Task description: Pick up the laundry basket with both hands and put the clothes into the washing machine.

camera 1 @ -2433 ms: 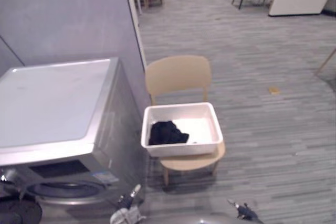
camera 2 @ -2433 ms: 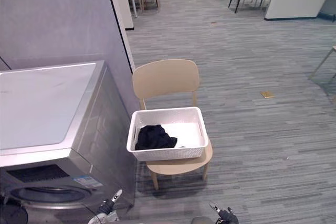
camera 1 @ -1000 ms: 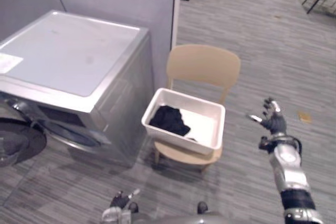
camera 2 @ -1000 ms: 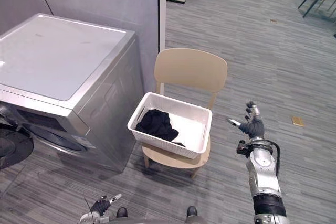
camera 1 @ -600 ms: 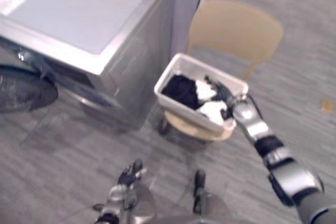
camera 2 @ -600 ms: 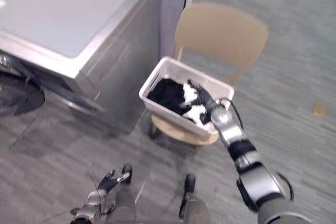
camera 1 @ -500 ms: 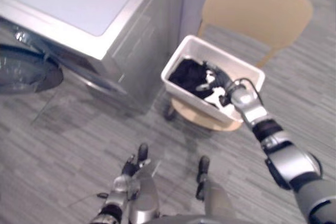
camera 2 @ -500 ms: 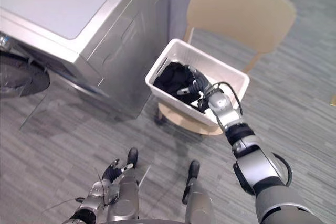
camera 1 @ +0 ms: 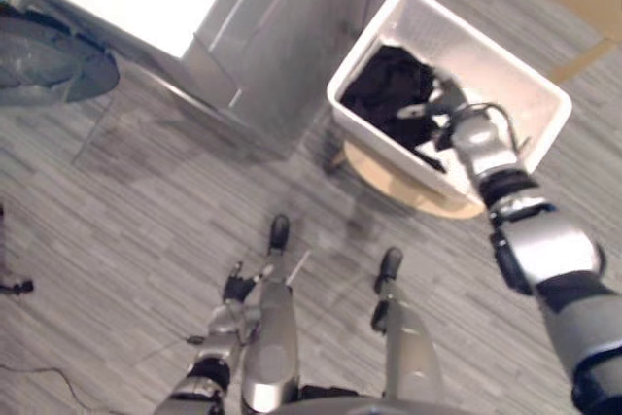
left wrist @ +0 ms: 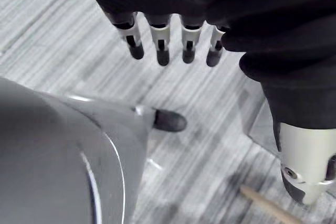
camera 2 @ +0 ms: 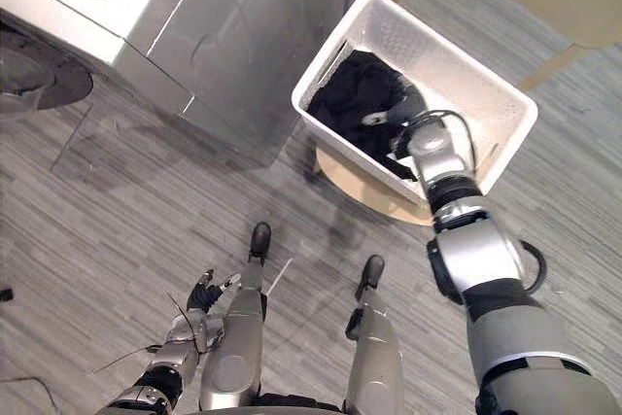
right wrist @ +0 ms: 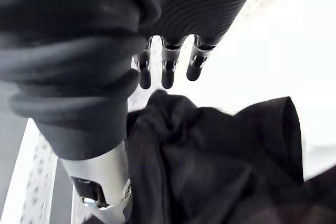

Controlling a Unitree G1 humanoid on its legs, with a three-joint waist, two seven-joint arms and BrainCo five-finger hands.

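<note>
The clothes (camera 2: 355, 94), a crumpled black heap, lie in the end of the basket (camera 2: 466, 70) nearest the washer (camera 2: 243, 36), and the right hand (camera 1: 449, 114) reaches into the basket right at the heap's edge. The right wrist view shows its fingers (right wrist: 167, 72) held out straight above the dark folds, with the thumb low alongside the cloth, so the hand is spread and not closed round anything; whether the fingertips touch the fabric cannot be told. The cloth looks soft and matte, bunched in thick folds, with bare white basket floor beside it. The basket is white and rectangular with finely perforated walls, and it sits on the round seat of a pale wooden chair (camera 2: 360, 182) just beside the washer's silver side. The washer's dark round door (camera 1: 49, 55) stands swung open. The left hand (camera 2: 206, 293) hangs low over the grey plank floor (camera 1: 146, 201), well apart from the basket, its fingers (left wrist: 160, 40) straight, loose and empty.
</note>
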